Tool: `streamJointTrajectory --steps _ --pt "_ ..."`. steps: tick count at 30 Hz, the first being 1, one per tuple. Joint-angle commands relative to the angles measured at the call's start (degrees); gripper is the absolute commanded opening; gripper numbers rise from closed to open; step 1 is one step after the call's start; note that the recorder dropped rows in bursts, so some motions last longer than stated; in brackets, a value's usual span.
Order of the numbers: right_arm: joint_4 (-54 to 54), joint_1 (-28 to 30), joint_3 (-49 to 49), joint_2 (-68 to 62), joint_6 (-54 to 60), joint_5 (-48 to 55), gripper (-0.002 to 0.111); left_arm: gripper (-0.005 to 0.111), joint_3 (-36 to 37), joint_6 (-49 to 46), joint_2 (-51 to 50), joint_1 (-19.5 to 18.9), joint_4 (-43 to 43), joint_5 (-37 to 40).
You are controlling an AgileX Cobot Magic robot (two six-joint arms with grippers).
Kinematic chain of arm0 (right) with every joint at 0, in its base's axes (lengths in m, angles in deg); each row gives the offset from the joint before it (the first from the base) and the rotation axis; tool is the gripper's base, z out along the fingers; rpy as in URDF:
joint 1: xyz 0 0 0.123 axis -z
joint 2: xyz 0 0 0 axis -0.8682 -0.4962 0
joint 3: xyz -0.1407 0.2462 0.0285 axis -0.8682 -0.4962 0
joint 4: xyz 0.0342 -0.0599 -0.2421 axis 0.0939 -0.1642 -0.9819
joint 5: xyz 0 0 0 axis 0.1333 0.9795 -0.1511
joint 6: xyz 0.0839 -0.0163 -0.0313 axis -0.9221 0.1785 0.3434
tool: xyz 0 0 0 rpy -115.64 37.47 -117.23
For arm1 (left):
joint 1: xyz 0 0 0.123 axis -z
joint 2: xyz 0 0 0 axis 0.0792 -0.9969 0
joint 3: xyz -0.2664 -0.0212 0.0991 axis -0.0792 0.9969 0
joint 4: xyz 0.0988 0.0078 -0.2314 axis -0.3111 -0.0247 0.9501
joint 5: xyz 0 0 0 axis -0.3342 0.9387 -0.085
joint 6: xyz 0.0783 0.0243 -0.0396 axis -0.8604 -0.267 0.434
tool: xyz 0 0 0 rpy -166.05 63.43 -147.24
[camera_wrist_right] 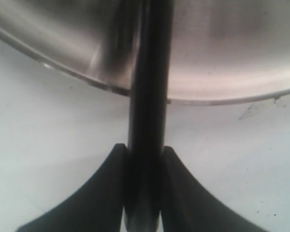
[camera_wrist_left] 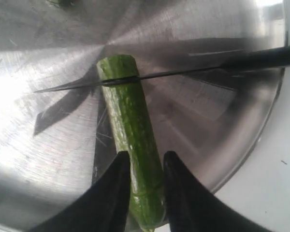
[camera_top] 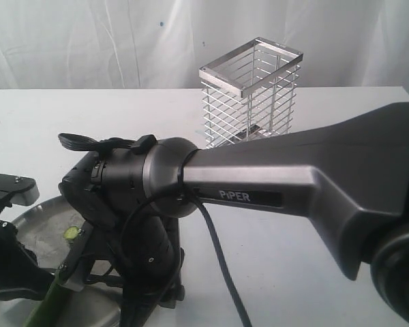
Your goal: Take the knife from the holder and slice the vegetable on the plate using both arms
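The vegetable (camera_wrist_left: 130, 121), a slim dark green cucumber, lies on the shiny steel plate (camera_wrist_left: 48, 145). My left gripper (camera_wrist_left: 146, 159) is opening at its near end, a finger at each side. The knife blade (camera_wrist_left: 183, 72) crosses the cucumber close to its far cut end and sits in a thin slit there. My right gripper (camera_wrist_right: 145, 150) is shut on the knife's black handle (camera_wrist_right: 147, 96), just outside the plate rim (camera_wrist_right: 222, 99). In the exterior view the right arm (camera_top: 293, 184) hides most of the plate (camera_top: 34, 228); a strip of cucumber (camera_top: 44, 300) shows at the lower left.
The holder (camera_top: 251, 95), a silver wire cage, stands at the back of the white table (camera_top: 293, 272) with nothing showing in it. One small cut round (camera_top: 71, 233) lies on the plate. A black cable (camera_top: 221, 266) hangs below the right arm.
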Motion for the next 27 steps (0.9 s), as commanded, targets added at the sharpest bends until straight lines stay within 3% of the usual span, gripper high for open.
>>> streamJointTrajectory --steps 1,27 --pt "-0.65 -0.05 -0.45 0.85 0.23 0.46 0.0 0.042 1.72 0.27 -0.04 0.41 -0.33 -1.75" --pt "-2.03 -0.05 -0.45 0.85 0.23 0.46 0.0 0.042 3.57 0.06 -8.6 0.53 4.34 -7.32"
